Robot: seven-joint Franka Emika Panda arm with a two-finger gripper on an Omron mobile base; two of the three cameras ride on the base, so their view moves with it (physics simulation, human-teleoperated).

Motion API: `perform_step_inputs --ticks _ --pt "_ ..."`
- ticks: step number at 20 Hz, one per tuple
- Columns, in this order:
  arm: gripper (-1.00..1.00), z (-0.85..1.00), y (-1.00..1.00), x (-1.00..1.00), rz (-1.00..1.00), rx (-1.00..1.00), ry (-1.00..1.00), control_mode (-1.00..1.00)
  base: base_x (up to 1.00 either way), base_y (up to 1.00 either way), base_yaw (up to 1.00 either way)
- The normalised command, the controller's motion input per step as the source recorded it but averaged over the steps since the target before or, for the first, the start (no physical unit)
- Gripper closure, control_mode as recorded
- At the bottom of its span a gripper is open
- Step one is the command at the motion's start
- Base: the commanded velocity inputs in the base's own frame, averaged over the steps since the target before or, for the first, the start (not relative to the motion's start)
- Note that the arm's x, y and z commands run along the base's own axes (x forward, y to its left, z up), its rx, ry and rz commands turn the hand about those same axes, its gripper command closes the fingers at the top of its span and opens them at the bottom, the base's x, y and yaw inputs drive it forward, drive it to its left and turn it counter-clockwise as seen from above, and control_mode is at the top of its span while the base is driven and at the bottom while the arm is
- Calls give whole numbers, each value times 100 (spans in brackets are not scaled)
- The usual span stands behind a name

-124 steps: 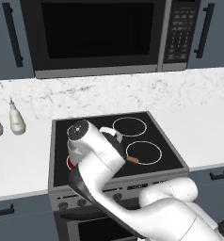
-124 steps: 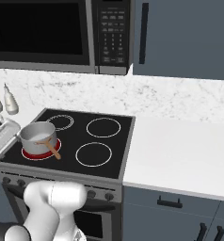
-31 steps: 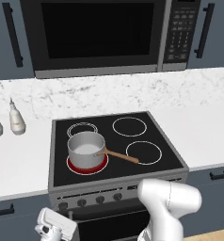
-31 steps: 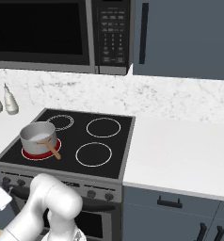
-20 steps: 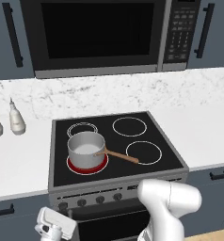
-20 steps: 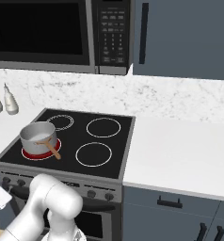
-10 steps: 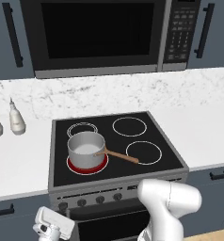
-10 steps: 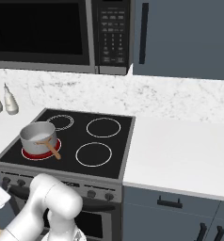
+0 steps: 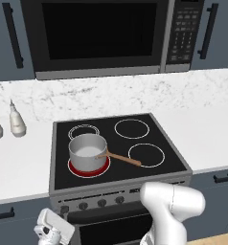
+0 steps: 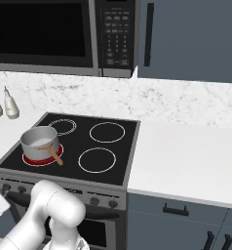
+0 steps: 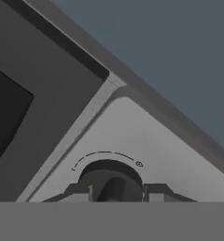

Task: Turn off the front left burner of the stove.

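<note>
The gripper (image 11: pixel 116 194) is sitting right up against a dark round knob (image 11: pixel 111 181) on the stove's (image 9: pixel 135 184) grey front panel, one finger tip (image 11: pixel 78 192) on each side of it, close to its rim; whether they are pressing on it I cannot tell. In the left base view the hand is hanging low at the panel's left end. The front left burner (image 9: pixel 88 168) is glowing red under a steel saucepan (image 9: pixel 87 151) whose wooden handle is pointing right.
</note>
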Motion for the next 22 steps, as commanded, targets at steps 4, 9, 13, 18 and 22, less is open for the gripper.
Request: perform_step_inputs --ticks 4,9,13,18,22 --pt "100 3 -23 0 -14 41 1 -100 0 0 0" --pt "100 13 -36 0 -20 52 9 -100 0 0 0" --pt "100 23 -40 0 -21 55 12 -100 0 0 0" --pt "100 26 -45 0 -22 56 18 -100 0 0 0" --pt "100 25 -51 0 -22 56 19 -100 0 0 0"
